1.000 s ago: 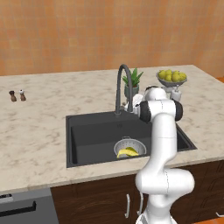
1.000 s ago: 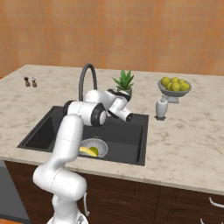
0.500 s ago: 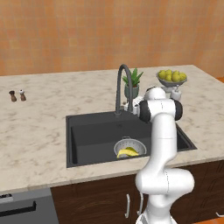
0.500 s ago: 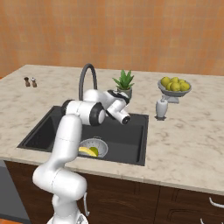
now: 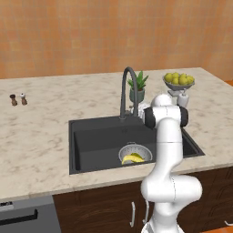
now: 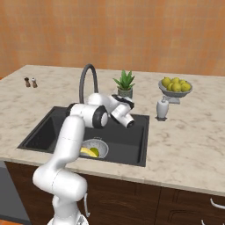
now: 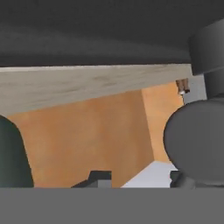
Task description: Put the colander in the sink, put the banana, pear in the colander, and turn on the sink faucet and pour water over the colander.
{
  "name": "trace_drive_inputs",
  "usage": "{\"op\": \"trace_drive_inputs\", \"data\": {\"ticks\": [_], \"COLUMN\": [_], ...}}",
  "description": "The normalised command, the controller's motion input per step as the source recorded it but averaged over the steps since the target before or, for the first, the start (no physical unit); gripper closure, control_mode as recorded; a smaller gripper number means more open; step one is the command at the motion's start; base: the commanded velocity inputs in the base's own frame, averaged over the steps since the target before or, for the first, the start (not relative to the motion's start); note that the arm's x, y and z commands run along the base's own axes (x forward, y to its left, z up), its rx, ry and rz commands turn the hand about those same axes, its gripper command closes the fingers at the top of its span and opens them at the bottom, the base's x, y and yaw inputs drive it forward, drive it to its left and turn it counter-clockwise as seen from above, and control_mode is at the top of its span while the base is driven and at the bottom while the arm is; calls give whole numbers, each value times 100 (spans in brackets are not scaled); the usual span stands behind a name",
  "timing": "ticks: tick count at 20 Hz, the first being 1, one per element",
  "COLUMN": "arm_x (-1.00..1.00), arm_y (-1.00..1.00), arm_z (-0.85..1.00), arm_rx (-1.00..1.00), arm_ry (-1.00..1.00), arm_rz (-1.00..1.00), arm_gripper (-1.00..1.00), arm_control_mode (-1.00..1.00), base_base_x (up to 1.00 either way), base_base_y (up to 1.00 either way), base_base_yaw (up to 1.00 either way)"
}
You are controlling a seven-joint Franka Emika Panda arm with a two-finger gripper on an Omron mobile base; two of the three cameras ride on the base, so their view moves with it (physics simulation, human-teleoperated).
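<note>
The colander (image 5: 134, 154) is seen standing on the floor of the sink (image 5: 98, 141), in the front right part of the basin, well apart from the base of the sink faucet (image 5: 128, 93) at the back rim. In the colander (image 6: 94, 148) the banana (image 6: 89, 152) is laid, and a yellow-green fruit, taken for the pear (image 6: 94, 150), is partly seen just beside it; the two cannot be told apart sharply. The banana (image 5: 132, 159) is likewise seen inside the colander from the left side.

The gripper (image 6: 117, 97) is held at the back rim of the sink, close to the foot of the sink faucet (image 6: 86, 81) on its right side. Whether the fingers are released or clenched cannot be told, and contact with the lever cannot be made out.

On the desk (image 5: 41, 123) behind the sink a potted plant (image 6: 124, 84) is placed just right of the faucet; a footed fruit bowl (image 6: 175, 88) stands farther right.
</note>
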Motion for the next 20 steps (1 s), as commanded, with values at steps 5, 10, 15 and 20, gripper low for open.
{"op": "trace_drive_inputs", "data": {"ticks": [5,10,15,20], "arm_x": [45,-20,-91,-100], "arm_y": [-100,-61,14,43], "arm_z": [4,91,100,82], "arm_rx": [0,0,-14,-44], "arm_ry": [23,-4,-42,-68], "arm_rz": [-7,-3,0,0], "arm_gripper": [100,100,100,100], "arm_control_mode": [-100,-100,-100,-100], "base_base_x": [0,0,0,0], "base_base_y": [0,0,0,0], "base_base_yaw": [0,0,0,0]}}
